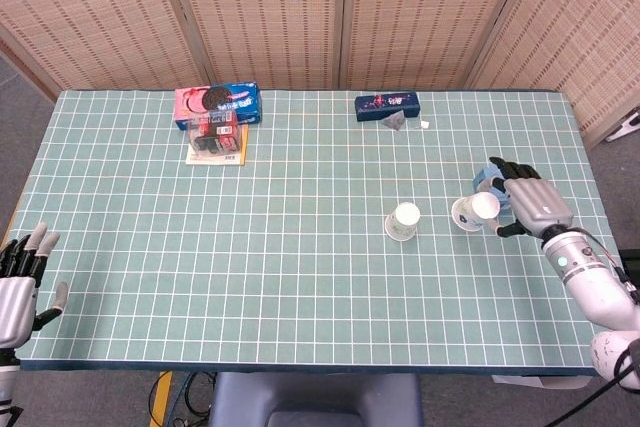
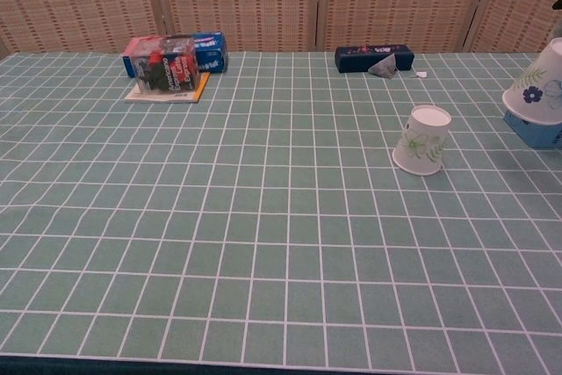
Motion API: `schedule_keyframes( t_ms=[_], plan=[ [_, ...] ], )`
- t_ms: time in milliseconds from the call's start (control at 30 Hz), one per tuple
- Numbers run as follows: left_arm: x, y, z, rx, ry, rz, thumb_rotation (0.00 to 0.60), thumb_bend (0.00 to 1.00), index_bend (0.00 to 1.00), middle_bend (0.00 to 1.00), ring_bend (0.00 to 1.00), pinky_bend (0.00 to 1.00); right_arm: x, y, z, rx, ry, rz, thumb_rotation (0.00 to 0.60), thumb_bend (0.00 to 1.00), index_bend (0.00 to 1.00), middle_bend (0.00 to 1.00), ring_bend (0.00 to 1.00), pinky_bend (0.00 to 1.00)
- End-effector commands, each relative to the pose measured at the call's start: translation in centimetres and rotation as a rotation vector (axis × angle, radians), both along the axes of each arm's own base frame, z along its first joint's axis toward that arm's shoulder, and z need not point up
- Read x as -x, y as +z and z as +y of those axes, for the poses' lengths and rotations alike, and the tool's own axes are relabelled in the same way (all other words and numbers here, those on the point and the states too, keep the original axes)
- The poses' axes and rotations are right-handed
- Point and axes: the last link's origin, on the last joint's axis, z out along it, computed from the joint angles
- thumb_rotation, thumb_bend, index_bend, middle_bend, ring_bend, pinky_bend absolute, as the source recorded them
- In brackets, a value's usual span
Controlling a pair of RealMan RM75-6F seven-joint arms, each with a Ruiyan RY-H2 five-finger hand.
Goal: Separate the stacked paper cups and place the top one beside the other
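One paper cup (image 1: pixel 404 221) (image 2: pixel 423 140) stands upside down on the green gridded table, right of centre. My right hand (image 1: pixel 531 206) holds the other flowered paper cup (image 1: pixel 474 213) (image 2: pixel 536 85) tilted, above the table and to the right of the standing cup. In the chest view only the held cup shows at the right edge; the hand itself is cut off. My left hand (image 1: pixel 18 277) sits at the table's near left corner with its fingers apart and nothing in it.
A blue cube box (image 2: pixel 537 130) lies just under and behind the held cup. A dark blue box (image 1: pixel 386 105) with a small grey wrapper (image 1: pixel 395 122) sits at the back. Cookie and snack packs (image 1: pixel 216 112) lie at the back left.
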Motion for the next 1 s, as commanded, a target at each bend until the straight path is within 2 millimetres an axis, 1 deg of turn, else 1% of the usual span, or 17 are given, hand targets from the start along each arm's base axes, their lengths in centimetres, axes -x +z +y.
schedule_keyframes(
  t_ms=[33, 467, 1000],
  plan=[
    [0.0, 0.1, -0.1, 0.000, 0.002, 0.005, 0.600, 0.50, 0.00, 0.00, 0.00, 0.00, 1.2, -1.3, -0.9, -0.030, -0.023, -0.017, 0.600, 0.36, 0.35, 0.00, 0.00, 0.00],
    [0.1, 0.6, -0.5, -0.005, 0.010, 0.011, 0.600, 0.50, 0.00, 0.00, 0.00, 0.00, 1.9, -4.8, -2.9, -0.094, -0.022, -0.017, 0.600, 0.36, 0.35, 0.00, 0.00, 0.00],
    [0.1, 1.0, -0.8, -0.011, 0.013, 0.006, 0.600, 0.50, 0.00, 0.00, 0.00, 0.00, 1.9, -6.8, -4.3, -0.117, -0.019, -0.012, 0.600, 0.36, 0.35, 0.00, 0.00, 0.00]
  ],
)
